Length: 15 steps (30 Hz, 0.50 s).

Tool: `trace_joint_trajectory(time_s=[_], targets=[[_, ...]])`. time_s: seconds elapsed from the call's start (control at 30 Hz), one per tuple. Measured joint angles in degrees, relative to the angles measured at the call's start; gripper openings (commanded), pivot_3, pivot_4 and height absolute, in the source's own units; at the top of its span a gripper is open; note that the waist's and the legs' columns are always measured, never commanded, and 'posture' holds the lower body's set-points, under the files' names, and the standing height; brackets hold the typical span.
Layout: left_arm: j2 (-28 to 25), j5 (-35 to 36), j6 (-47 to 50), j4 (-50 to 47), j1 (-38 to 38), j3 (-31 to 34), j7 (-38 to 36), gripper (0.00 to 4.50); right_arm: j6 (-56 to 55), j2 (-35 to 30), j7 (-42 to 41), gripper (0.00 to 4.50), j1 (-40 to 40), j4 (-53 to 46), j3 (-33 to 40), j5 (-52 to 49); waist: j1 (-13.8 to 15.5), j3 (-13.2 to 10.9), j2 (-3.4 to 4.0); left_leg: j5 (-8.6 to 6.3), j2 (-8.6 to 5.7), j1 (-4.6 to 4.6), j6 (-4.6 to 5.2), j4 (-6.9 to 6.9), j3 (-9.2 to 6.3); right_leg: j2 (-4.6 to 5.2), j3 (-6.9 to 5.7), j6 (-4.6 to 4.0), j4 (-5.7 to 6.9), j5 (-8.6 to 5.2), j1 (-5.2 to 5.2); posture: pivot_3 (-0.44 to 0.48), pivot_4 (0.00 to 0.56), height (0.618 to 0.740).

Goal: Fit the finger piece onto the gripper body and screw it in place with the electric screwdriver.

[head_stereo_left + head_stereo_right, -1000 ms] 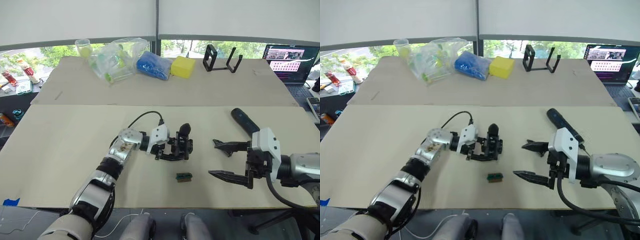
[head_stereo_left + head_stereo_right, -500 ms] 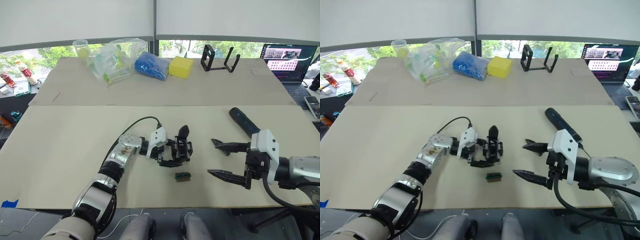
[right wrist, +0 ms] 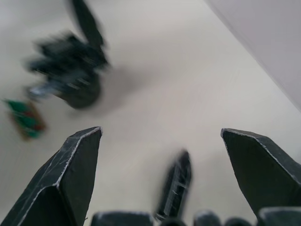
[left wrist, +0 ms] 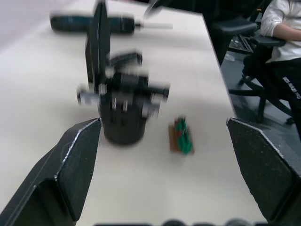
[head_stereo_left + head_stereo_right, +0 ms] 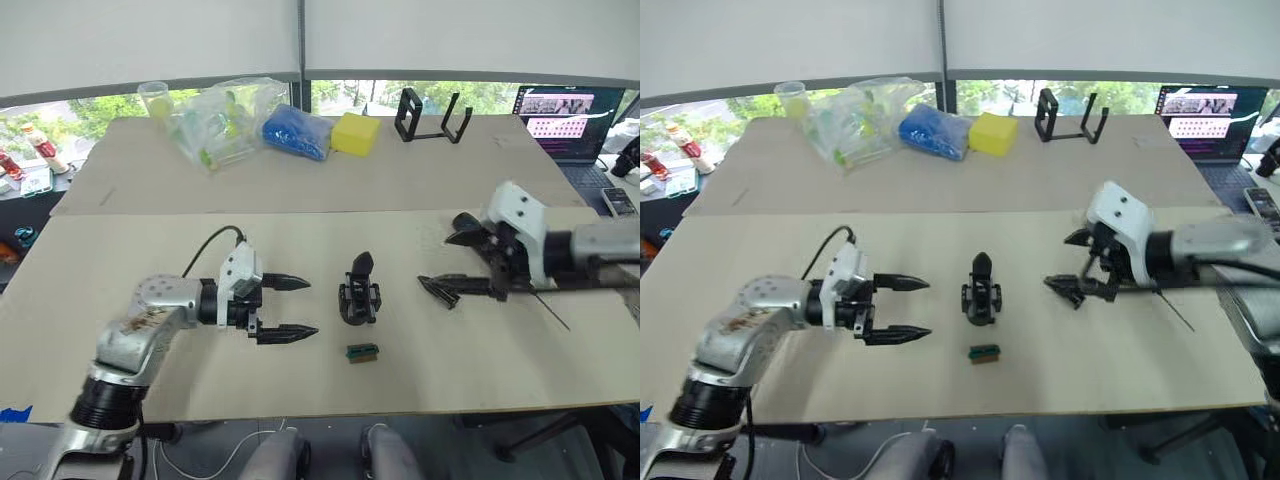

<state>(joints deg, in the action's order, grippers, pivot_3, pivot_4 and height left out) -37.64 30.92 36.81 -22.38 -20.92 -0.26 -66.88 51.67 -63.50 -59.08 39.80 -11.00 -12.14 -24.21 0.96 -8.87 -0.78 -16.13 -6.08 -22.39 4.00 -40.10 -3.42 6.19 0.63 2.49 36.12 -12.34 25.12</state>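
The gripper body (image 5: 360, 296) stands upright on the beige table (image 5: 120, 250), its pointed black finger sticking up. My left gripper (image 5: 308, 307) is open a short way to its left, tips toward it, holding nothing. My right gripper (image 5: 435, 262) is open to the right of the body. In the right wrist view a small black wedge, blurred, apparently the finger piece (image 3: 175, 186), lies on the table between the open fingers. The electric screwdriver (image 4: 89, 23) lies beyond the body; from the head my right arm hides most of it and its thin bit (image 5: 550, 310) pokes out.
A small green block (image 5: 363, 351) lies just in front of the gripper body. On the far table sit a clear plastic bag (image 5: 222, 118), a blue bag (image 5: 295, 130), a yellow block (image 5: 360, 132) and a black stand (image 5: 432, 115). A laptop (image 5: 560, 115) is far right. A seated person (image 4: 282, 42) is off the table's end.
My left gripper has let go of the gripper body and drawn back to the left, open. My right gripper has moved back toward the screwdriver. The camera has shifted too.
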Motion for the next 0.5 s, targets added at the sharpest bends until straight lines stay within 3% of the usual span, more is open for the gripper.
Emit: trace_joint_trajectory(time_s=[0.13, 0.23, 0.5], targets=[[-2.9, 3.9, 4.6, -4.6, -3.7, 2.1, 3.1, 4.49, 9.6, 4.4, -2.4, 4.50, 12.2, 11.6, -12.7, 6.2, -0.5, 0.0, 0.00, 0.00, 0.00, -0.05, 0.00, 0.02, 0.10, 0.00, 0.02, -0.01, 0.01, 0.00, 0.11, 0.000, 0.150, 0.737], [-3.5, 8.3, 7.8, -6.8, -5.6, 3.8, 5.1, 4.49, 10.8, 7.6, -4.0, 4.50, 18.5, 19.9, -19.1, 11.3, -0.7, 0.0, 0.00, 0.01, 0.01, -0.05, -0.01, 0.07, 0.16, -0.01, 0.04, -0.01, 0.02, 0.00, 0.18, 0.000, 0.150, 0.737], [-5.4, 12.1, 9.7, -8.4, -6.4, 5.0, 8.3, 4.49, 7.6, 9.2, -11.5, 4.50, 21.0, 28.0, -27.7, 19.1, -0.5, 0.0, 0.02, 0.01, -0.02, -0.06, -0.01, 0.08, 0.17, -0.03, 0.01, -0.01, -0.01, 0.01, 0.20, 0.000, 0.150, 0.737]])
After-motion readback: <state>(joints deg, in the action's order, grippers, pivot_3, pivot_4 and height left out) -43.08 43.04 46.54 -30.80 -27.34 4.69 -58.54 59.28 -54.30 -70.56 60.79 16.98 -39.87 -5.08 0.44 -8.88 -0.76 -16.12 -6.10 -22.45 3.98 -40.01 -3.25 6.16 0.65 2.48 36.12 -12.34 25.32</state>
